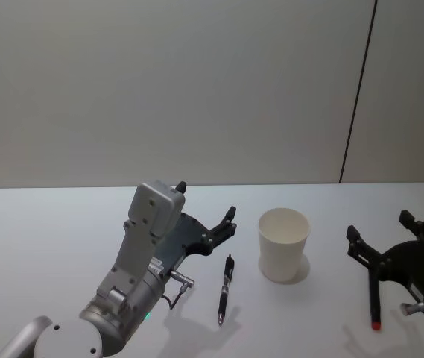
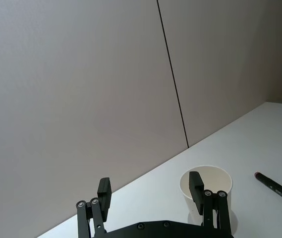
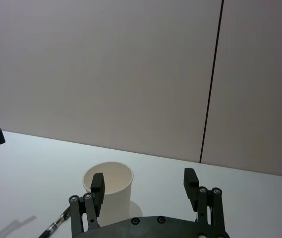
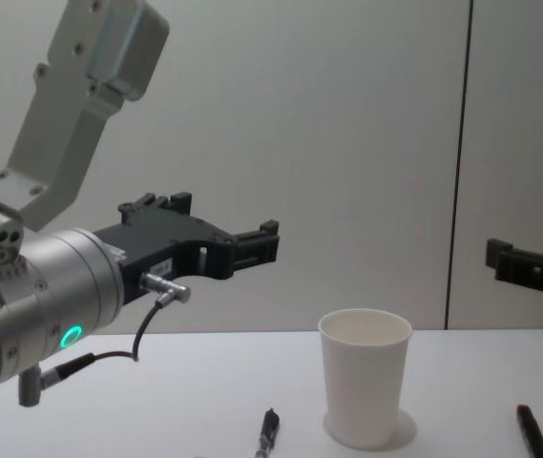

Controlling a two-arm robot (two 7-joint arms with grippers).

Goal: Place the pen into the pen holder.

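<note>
Both jaws spread, raised off the surface.
The black pen [image 1: 226, 289] lies below my left jaws, near the pen holder [image 1: 283, 244]; a red-tipped pen [image 1: 374, 298] lies under my right jaws.

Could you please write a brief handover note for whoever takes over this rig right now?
The left gripper hangs open and empty above the table, left of the upright pen holder. The right gripper is open and empty on the holder's right. A black pen lies left of the holder, a red-tipped pen right of it. No pen is in the holder yet; grasping and dropping one remain.
</note>
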